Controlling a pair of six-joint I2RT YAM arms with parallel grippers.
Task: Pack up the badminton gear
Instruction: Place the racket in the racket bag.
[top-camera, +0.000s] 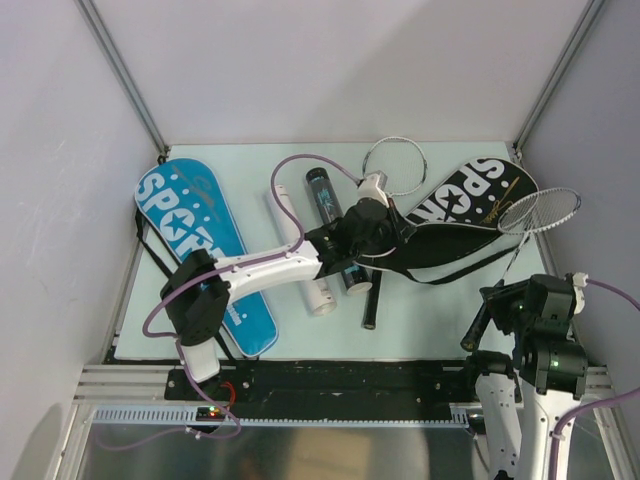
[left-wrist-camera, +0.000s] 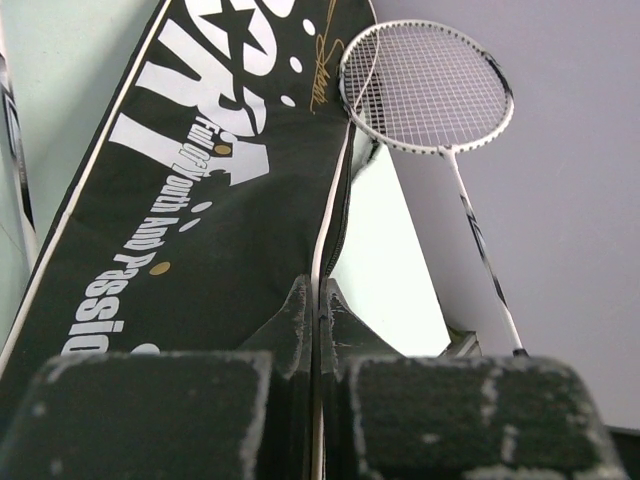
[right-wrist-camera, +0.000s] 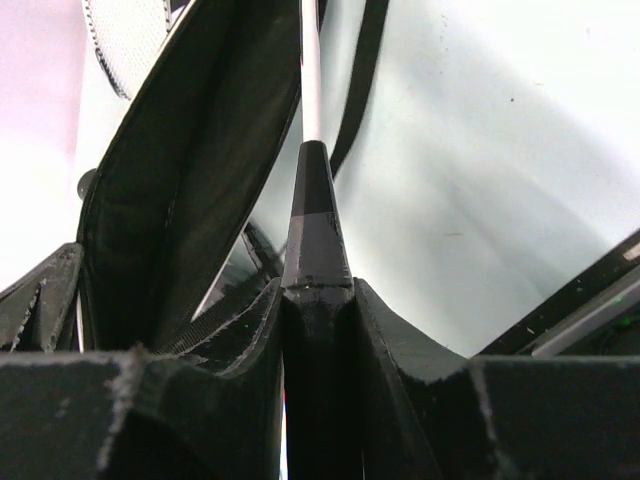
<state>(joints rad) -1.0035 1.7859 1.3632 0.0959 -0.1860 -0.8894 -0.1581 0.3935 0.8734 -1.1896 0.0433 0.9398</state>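
While left hand (left-wrist-camera: 318, 305) pinches black cover (left-wrist-camera: 200, 210), racket (left-wrist-camera: 430, 85) lies outside.

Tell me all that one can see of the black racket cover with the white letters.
The black fabric racket cover bears white "SPORT" lettering, white dots, a gold signature and white piping. It lies slanted on the pale green table, right of the middle, with a black strap beside it. Its near side gapes open. The left gripper is shut on its edge.
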